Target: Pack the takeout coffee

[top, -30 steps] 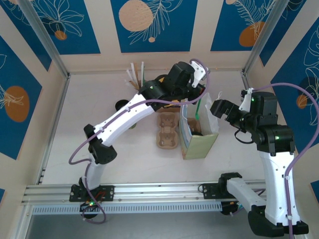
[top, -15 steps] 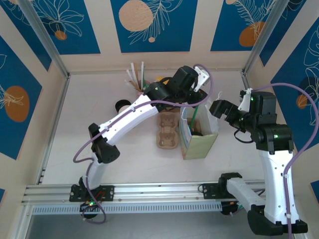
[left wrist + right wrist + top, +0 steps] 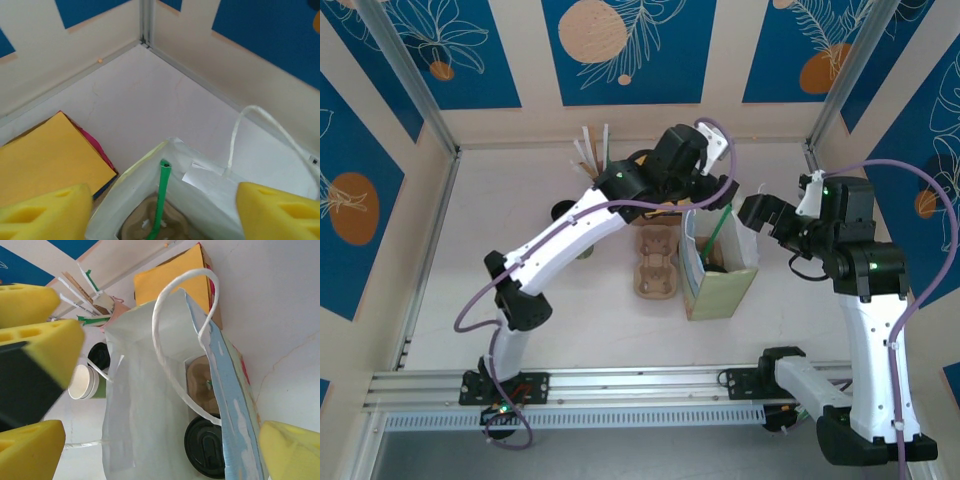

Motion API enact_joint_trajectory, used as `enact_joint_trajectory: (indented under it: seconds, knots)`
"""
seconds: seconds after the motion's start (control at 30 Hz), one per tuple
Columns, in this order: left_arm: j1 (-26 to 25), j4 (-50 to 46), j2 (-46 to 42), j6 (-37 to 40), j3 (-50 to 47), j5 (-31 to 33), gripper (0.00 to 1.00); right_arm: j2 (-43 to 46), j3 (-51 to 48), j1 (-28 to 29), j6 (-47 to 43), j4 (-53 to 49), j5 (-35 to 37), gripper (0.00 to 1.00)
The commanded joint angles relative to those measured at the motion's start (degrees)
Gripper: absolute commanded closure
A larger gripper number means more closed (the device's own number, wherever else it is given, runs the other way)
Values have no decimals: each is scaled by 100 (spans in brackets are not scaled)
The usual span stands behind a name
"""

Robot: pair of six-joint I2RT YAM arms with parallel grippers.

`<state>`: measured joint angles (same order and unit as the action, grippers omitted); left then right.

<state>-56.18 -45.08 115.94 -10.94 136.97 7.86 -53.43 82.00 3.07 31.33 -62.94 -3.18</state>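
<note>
The takeout coffee point(image 3: 205, 445), seen by its round black lid, stands low inside the open paper bag point(image 3: 725, 288), next to a cardboard cup carrier point(image 3: 202, 382) in the bag. A green straw point(image 3: 161, 197) leans up out of that carrier. My left gripper point(image 3: 707, 195) hangs open over the bag's mouth point(image 3: 165, 145), its yellow fingertips point(image 3: 45, 212) wide apart with nothing between them. My right gripper point(image 3: 753, 213) stands open at the bag's right rim, and the bag point(image 3: 145, 405) lies between its pads point(image 3: 292, 450) in the right wrist view.
A second cardboard carrier point(image 3: 657, 265) lies on the table left of the bag. A lidless green cup point(image 3: 85, 382), a black lid point(image 3: 100, 355) and a pink cup of straws point(image 3: 107, 307) stand behind the left arm. Yellow napkins point(image 3: 50, 155) lie by the bag.
My left gripper was shut above the bag and has opened wide. The green straw now leans free in the bag. The right arm has barely moved.
</note>
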Motion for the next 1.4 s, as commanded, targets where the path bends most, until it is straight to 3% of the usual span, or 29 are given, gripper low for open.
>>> enact_joint_trajectory:
  seconds: [0.0, 0.13, 0.23, 0.7, 1.07, 1.37]
  knots:
    - [169, -263, -356, -136, 226, 230, 17, -61, 249, -28, -122, 97, -161, 1]
    - [423, -569, -456, -270, 199, 417, 3, -212, 483, -21, -229, 88, -71, 1]
    - [649, -842, -485, -392, 170, 551, 0, -391, 743, -26, -289, 80, -51, 1]
    - [1712, -862, -484, -1048, -842, 314, 0, -1184, 1405, -34, -257, 139, 109, 1]
    - [1759, -923, 764, -1149, 7, 303, 25, -1646, 1693, -25, -277, 174, -89, 1]
    - [1743, -519, 1587, -1363, 507, -185, 33, -1785, 1748, 36, -338, 76, -131, 1]
